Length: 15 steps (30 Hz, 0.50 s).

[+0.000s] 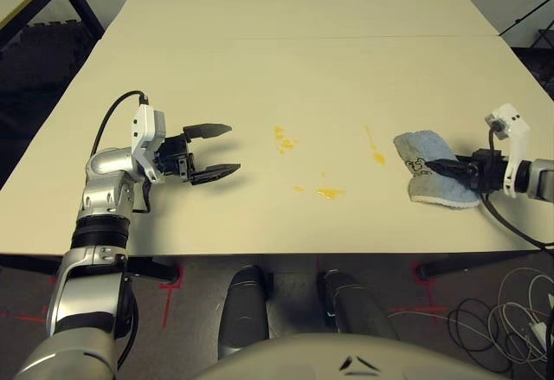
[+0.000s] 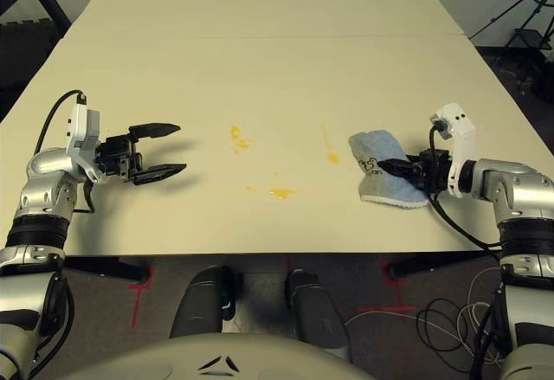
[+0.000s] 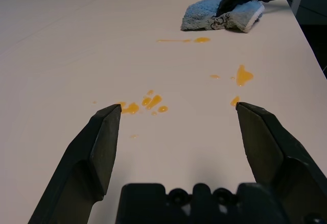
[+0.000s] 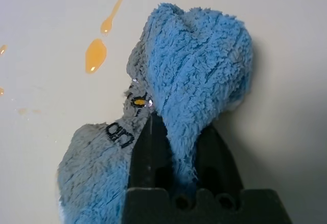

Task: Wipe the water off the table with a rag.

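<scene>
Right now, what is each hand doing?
Left hand: open, empty, over the table.
Right hand: shut on the rag.

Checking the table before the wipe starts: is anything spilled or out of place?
Yes. Yellow-orange water lies in small splotches and thin drips mid-table, between the arms. The rag sits bunched beside the spill, with a fold pinched in the right gripper. The left gripper is open.

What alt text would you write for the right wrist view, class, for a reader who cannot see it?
The right gripper pinches a fold of the light blue rag, which lies bunched on the pale table. Beside the rag sits an orange drop of the water with a thin drip trailing from it.
</scene>
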{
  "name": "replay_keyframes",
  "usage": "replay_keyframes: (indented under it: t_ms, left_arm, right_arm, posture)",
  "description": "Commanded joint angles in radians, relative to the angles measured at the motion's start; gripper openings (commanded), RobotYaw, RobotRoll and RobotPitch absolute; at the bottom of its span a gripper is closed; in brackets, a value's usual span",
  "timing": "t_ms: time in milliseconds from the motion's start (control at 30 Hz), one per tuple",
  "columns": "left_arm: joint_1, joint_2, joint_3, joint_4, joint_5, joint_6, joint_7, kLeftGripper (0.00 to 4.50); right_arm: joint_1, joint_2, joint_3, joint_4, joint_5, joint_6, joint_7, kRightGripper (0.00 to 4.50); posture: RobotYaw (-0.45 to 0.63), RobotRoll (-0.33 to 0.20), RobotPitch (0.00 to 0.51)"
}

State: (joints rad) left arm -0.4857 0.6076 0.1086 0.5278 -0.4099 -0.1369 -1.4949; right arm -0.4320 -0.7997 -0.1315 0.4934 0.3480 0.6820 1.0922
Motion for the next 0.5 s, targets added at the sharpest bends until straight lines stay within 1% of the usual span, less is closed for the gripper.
replay_keyframes:
  t_ms: [33, 267, 500]
  left_arm:
    - [0.026, 0.011, -0.002, -0.001, 0.005, -0.012, -0.009, 4.50]
    - [0.060, 0.030, 0.007, -0.039, -0.006, 0.001, -0.006, 4.50]
    - [0.100, 0.046, 0.008, -0.076, -0.006, 0.014, -0.001, 4.50]
  right_arm:
    - [-0.042, 0.005, -0.041, 0.060, 0.026, 0.014, -0.015, 0.27]
    - [-0.189, 0.009, -0.143, 0.156, 0.106, 0.018, -0.037, 0.27]
    - [-0.290, 0.051, -0.193, 0.219, 0.124, 0.005, -0.105, 0.26]
  posture:
    - [0.05, 0.000, 0.140]
    - [0.09, 0.000, 0.139]
    - [0.10, 0.000, 0.139]
